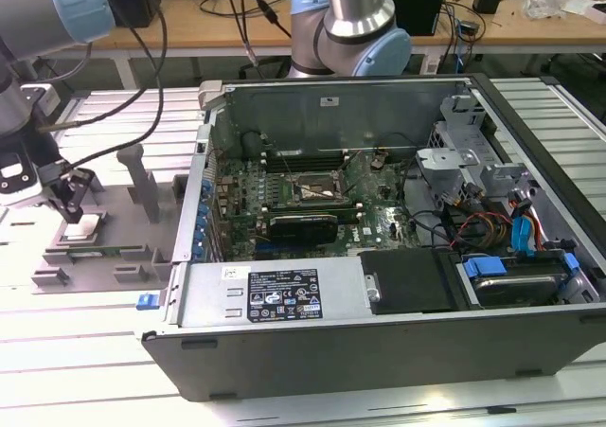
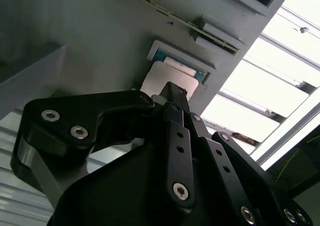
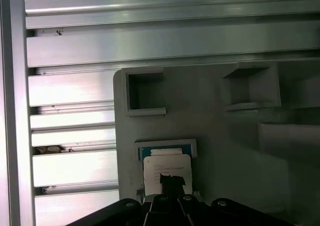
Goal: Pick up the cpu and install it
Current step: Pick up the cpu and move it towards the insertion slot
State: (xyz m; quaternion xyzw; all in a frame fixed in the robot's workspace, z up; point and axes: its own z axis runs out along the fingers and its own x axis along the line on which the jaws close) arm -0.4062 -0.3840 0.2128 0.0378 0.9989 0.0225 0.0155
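Observation:
The cpu is a small silver square at the grey tray, on the exterior view's left. My gripper comes down almost straight above its near edge. In both wrist views the dark fingers meet over the edge of the cpu. The chip lies slightly out of line with the blue-rimmed pocket behind it. The gripper looks shut and empty above the cpu. The motherboard socket lies open inside the computer case, far to the exterior view's right of the gripper.
Upright blocks rise from the tray between the gripper and the case wall. A second arm's base stands behind the case. Cables and drive cages fill the case's right side. The table top is ribbed aluminium.

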